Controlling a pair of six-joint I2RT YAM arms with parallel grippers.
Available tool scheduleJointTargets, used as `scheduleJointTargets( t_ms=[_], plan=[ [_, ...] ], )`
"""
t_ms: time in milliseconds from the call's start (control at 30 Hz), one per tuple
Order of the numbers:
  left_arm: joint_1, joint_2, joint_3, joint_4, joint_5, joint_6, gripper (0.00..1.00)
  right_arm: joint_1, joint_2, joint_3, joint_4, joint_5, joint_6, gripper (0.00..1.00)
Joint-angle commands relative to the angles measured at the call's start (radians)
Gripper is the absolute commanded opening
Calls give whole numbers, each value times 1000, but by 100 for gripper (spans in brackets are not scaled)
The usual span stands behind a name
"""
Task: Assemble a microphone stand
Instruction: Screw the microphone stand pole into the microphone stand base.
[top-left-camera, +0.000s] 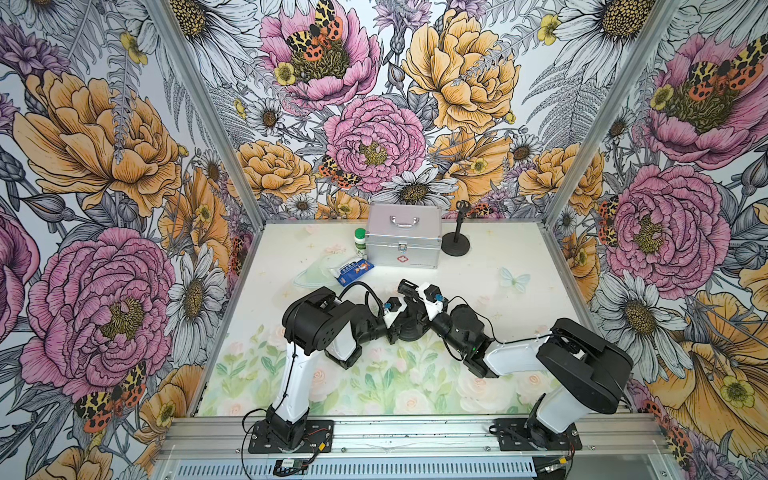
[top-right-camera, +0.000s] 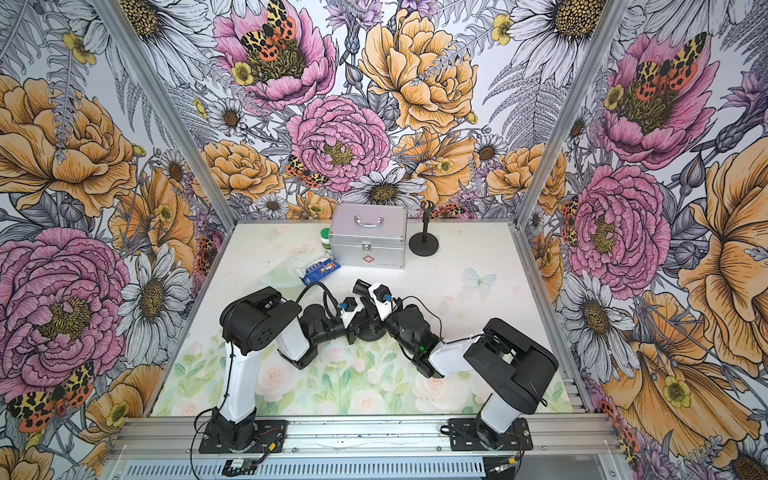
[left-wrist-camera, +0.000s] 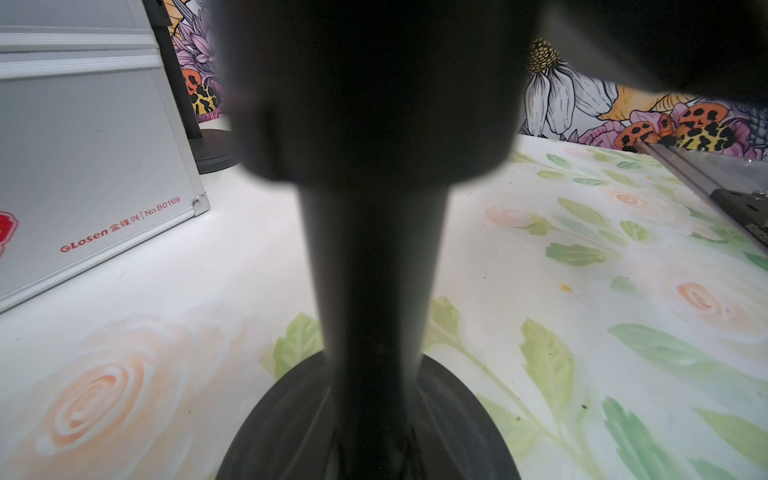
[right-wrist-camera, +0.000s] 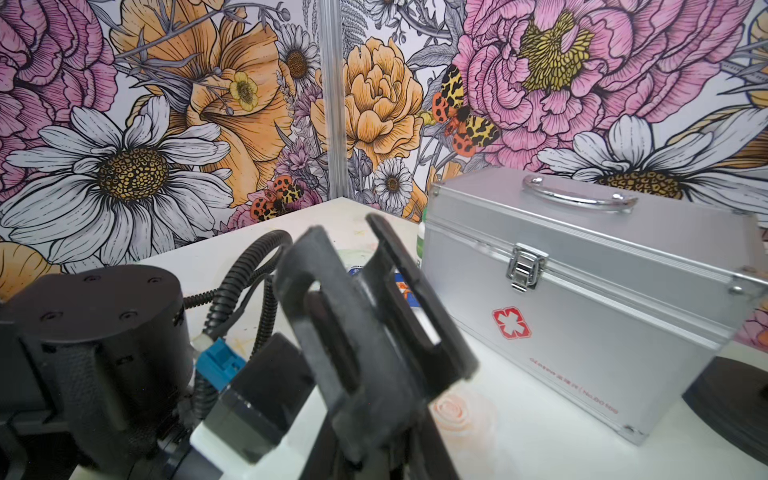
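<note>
Clamping the stand pole, your left hand is closed; your right hand's grip you cannot tell.

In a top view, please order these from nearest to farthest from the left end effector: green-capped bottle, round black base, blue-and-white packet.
1. The round black base, directly under the left end effector, which grips its pole.
2. The blue-and-white packet, farther back, to the left.
3. The green-capped bottle, at the back, left of the silver case.
</note>
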Motion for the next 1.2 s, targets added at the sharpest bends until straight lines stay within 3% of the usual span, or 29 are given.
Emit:
scheduleJointTargets(
  t_ms=[0, 33, 100, 167, 233, 400, 600, 700, 767, 833, 967, 1000, 1067, 1133, 1167],
  plan=[
    [9, 17, 2, 17, -21, 10, 22, -90, 38, -8, -53, -259, -12, 33],
    [9, 14, -1, 16, -20, 10, 22, -139, 36, 2, -69, -413, -17, 41],
    [9, 11, -9, 17, -16, 18, 22, -245, 37, 35, -120, -755, -49, 43],
    [10, 13, -11, 17, -22, 24, 22, -310, 47, 65, -181, -965, -106, 43],
    [12, 10, -11, 17, -22, 22, 22, -346, 57, 112, -288, -1092, -173, 43],
    [11, 19, -6, 17, -12, 23, 22, -360, 62, 279, -690, -1142, -429, 43],
    [10, 27, 1, 17, 0, 22, 22, -373, 133, 375, -742, -1138, -436, 41],
    [9, 22, 0, 17, -4, 17, 22, -370, 146, 383, -704, -1097, -378, 26],
    [9, 22, -4, 17, -4, 20, 22, -360, 129, 335, -612, -982, -303, 11],
    [10, 26, -2, 17, -14, 23, 22, -335, 99, 234, -434, -710, -156, 0],
    [12, 22, -1, 16, -24, 17, 22, -132, 53, -12, -143, 118, 120, 0],
    [12, 28, 1, 17, -24, 19, 22, -66, 59, -34, -127, 241, 149, 0],
    [13, 34, 5, 16, -26, 15, 22, -15, 79, -32, -124, 263, 173, 0],
    [13, 34, 4, 16, -21, 11, 22, -17, 94, -24, -100, 146, 151, 0],
    [12, 36, 5, 16, -17, 10, 22, -25, 92, -20, -86, 61, 111, 8]
  ],
)
